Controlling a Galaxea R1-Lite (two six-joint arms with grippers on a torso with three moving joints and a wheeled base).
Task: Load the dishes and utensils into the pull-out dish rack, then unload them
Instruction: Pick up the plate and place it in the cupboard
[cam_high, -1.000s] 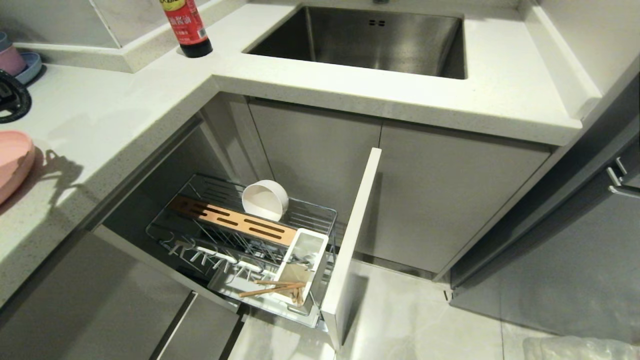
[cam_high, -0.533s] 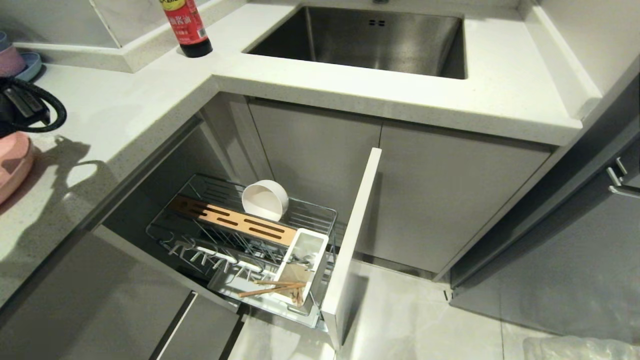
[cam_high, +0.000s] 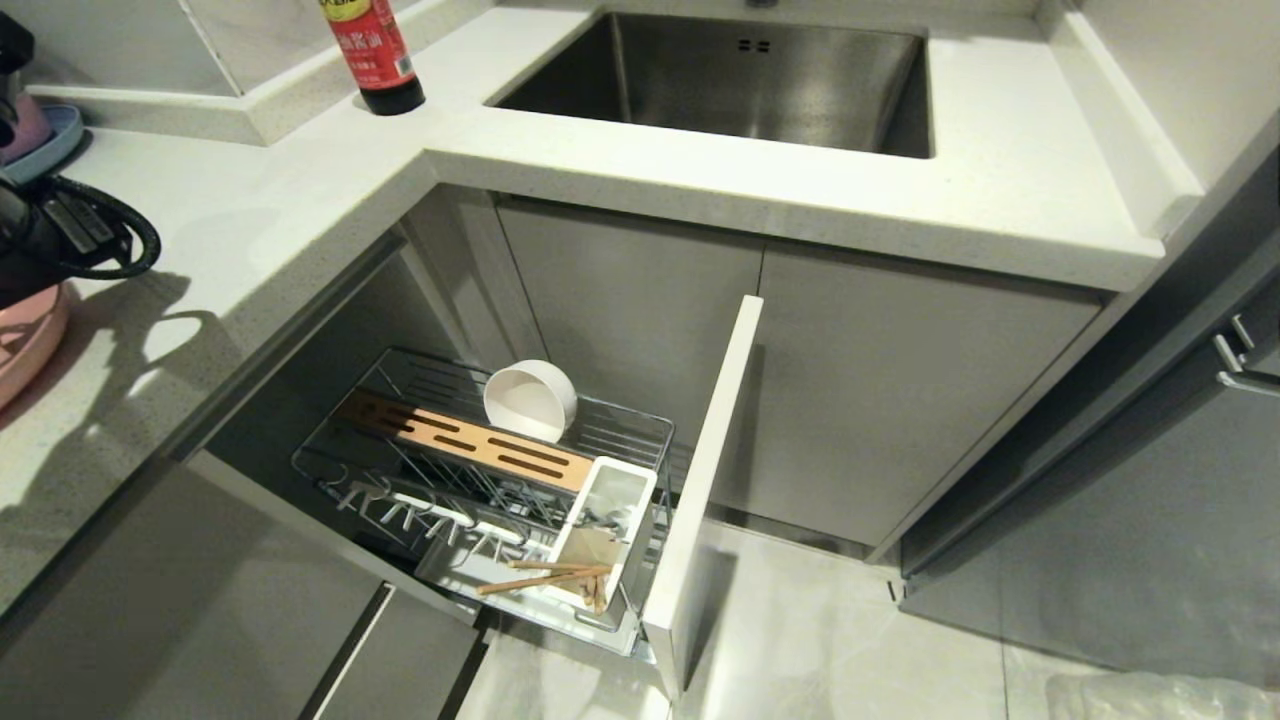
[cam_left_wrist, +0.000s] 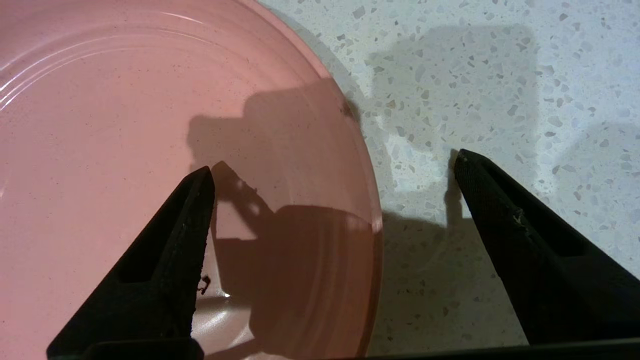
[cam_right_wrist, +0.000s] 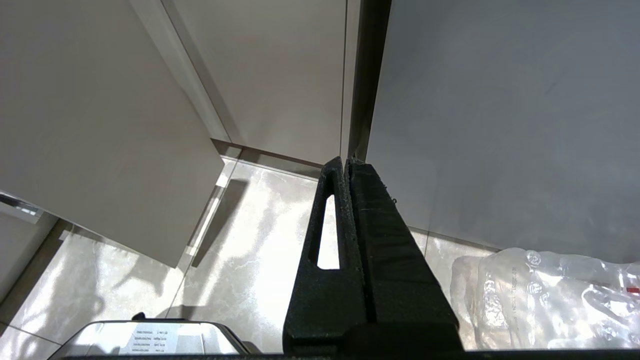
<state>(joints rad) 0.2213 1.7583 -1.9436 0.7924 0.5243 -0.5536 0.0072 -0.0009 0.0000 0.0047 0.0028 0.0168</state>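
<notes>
1. While the pull-out dish rack stands drawn out of the lower cabinet, the left hand hangs over the surface at the far left of the head view, its two black fingers spread wide with nothing between them.
2. One finger sits above the salmon-pink plate; the other is over the bare speckled top just beside the plate's rim. Whether either tip touches anything cannot be told.
3. From the head view only the edge of that plate shows, lying flat on the surface at the left border, under the dark wrist and its looped cable.
4. A cream-white bowl rests tilted on its side in the rack's wire basket, just behind the slotted wooden board.
5. Wooden chopsticks lie across the front end of the white utensil caddy, their tips sticking out over the rack's tray.
6. Something grey and metallic lies deeper in the caddy; whether it is the spoon cannot be told.
7. Low beside the cabinets, the right hand points at the tiled floor with its fingers pressed together on nothing.
8. A red-labelled sauce bottle stands near the steel sink, and stacked blue and pink bowls sit at the back left corner.
</notes>
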